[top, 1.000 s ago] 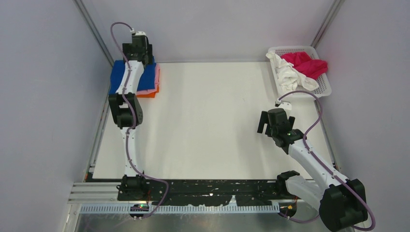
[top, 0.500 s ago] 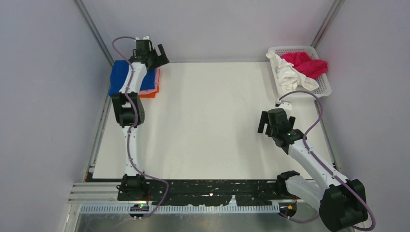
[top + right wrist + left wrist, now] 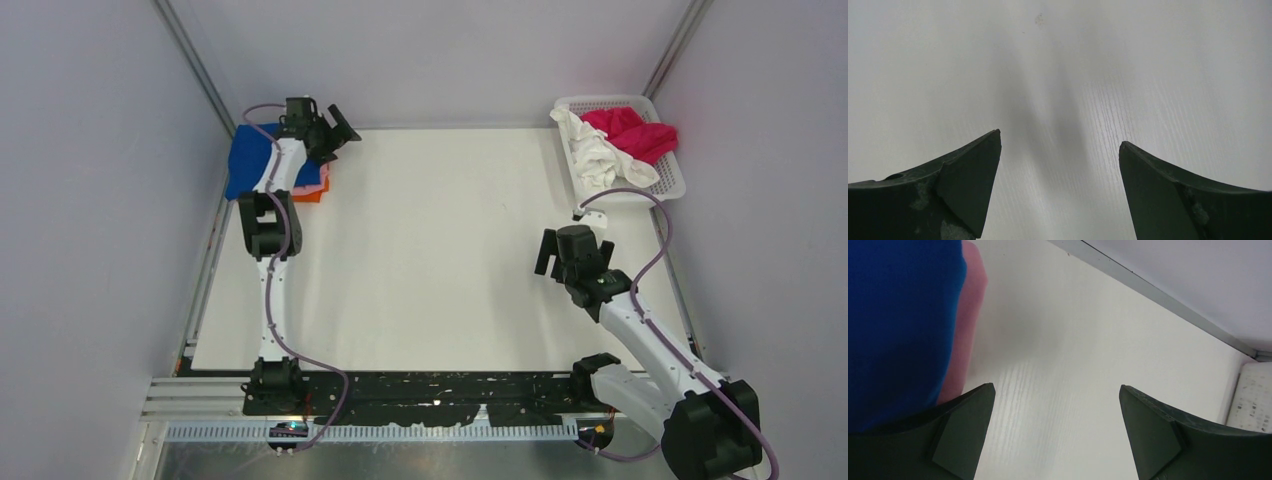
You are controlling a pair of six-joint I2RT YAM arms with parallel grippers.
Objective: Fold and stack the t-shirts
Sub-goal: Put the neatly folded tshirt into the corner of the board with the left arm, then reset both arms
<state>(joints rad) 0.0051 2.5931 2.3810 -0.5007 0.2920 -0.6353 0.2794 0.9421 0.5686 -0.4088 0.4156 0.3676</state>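
Note:
A folded stack of t-shirts lies at the table's back left corner, with the royal-blue one (image 3: 245, 160) on top, a pink one (image 3: 312, 186) under it and an orange one (image 3: 314, 197) at the bottom. My left gripper (image 3: 345, 138) hangs open just right of the stack, holding nothing. In the left wrist view its jaws (image 3: 1055, 395) stand wide over bare table, with the blue shirt (image 3: 898, 325) and the pink edge (image 3: 967, 330) at the left. A crimson t-shirt (image 3: 638, 135) and a white one (image 3: 597, 157) lie crumpled in the basket. My right gripper (image 3: 574, 254) (image 3: 1060, 145) is open over bare table.
The white mesh basket (image 3: 668, 185) stands at the back right corner, and its corner shows in the left wrist view (image 3: 1254, 400). Grey walls and metal frame posts close in the table on three sides. The arm bases sit on the black rail at the near edge.
My left gripper has swung off the top of the blue shirt to the right, past the stack's edge, and turned toward the table's middle. The right arm has barely shifted.

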